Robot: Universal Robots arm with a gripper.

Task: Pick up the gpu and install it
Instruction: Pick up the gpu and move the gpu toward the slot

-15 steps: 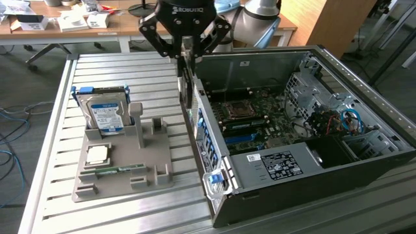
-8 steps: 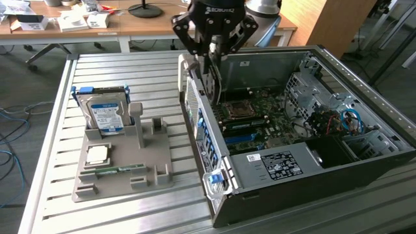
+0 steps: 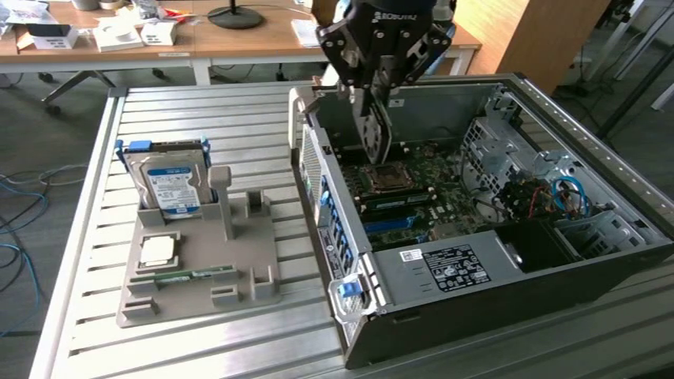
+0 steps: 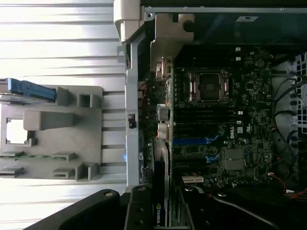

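Observation:
The gpu (image 3: 376, 126) hangs upright and edge-on, a dark thin card, over the open computer case (image 3: 443, 268). My gripper (image 3: 380, 85) is shut on its upper edge. The card's lower end sits well above the motherboard (image 3: 421, 185), near the case's rear wall. In the wrist view the gpu (image 4: 159, 211) runs between my two fingers (image 4: 139, 211) and carries a small green logo. Beyond it lie the motherboard (image 4: 225, 124) and a blue slot (image 4: 192, 141).
A grey parts holder (image 3: 200, 276) stands on the slatted table at the exterior view's left. It holds a hard drive (image 3: 169, 185), a processor chip (image 3: 158, 251) and a green memory stick (image 3: 195, 275). Cables (image 3: 558, 197) and a drive cage fill the case's far side.

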